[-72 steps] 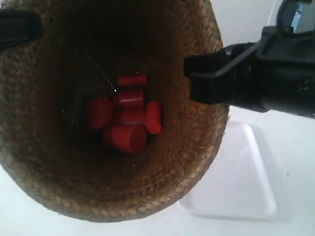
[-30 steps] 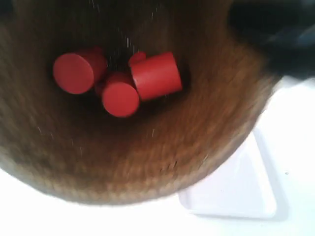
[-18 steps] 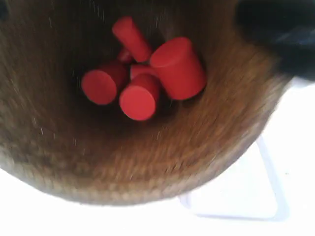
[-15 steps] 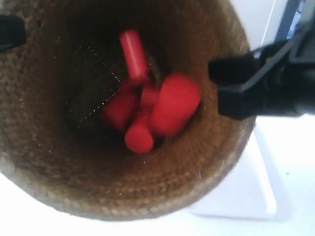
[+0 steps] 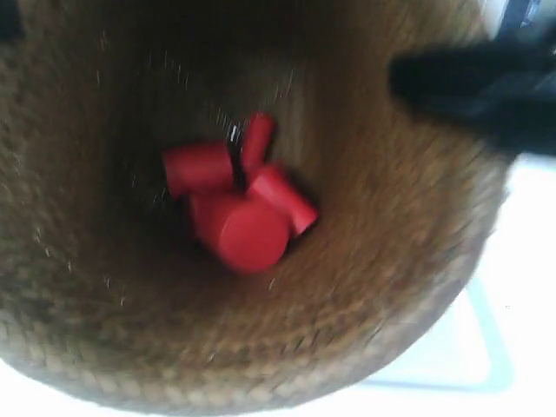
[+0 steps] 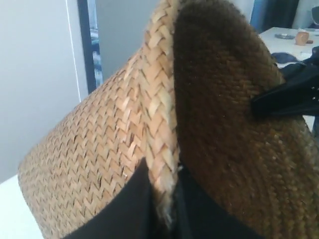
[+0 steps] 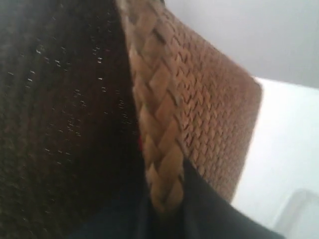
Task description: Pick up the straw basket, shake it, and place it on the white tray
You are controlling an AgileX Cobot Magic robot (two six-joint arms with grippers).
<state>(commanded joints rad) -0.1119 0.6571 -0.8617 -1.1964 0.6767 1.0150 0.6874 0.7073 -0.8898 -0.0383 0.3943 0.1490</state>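
Observation:
The straw basket (image 5: 382, 287) fills the exterior view, held up close to the camera and blurred. Several red cylinders (image 5: 236, 208) lie tumbled on its bottom. My left gripper (image 6: 163, 199) is shut on the basket's braided rim (image 6: 159, 124), one black finger outside and one inside. My right gripper (image 7: 167, 196) is shut on the opposite stretch of rim (image 7: 154, 129). The arm at the exterior view's right (image 5: 473, 87) shows as a dark blur over the rim. Only a corner of the white tray (image 5: 473, 360) peeks out below the basket at lower right.
A white table (image 5: 530, 261) lies under the basket. In the left wrist view a wall with a dark vertical strip (image 6: 82, 45) stands behind, and a far table carries small items (image 6: 299, 37).
The basket has swung up and down through the frames and now sits closer to the camera, covering more of the tray. The red cylinders have tumbled into a new heap.

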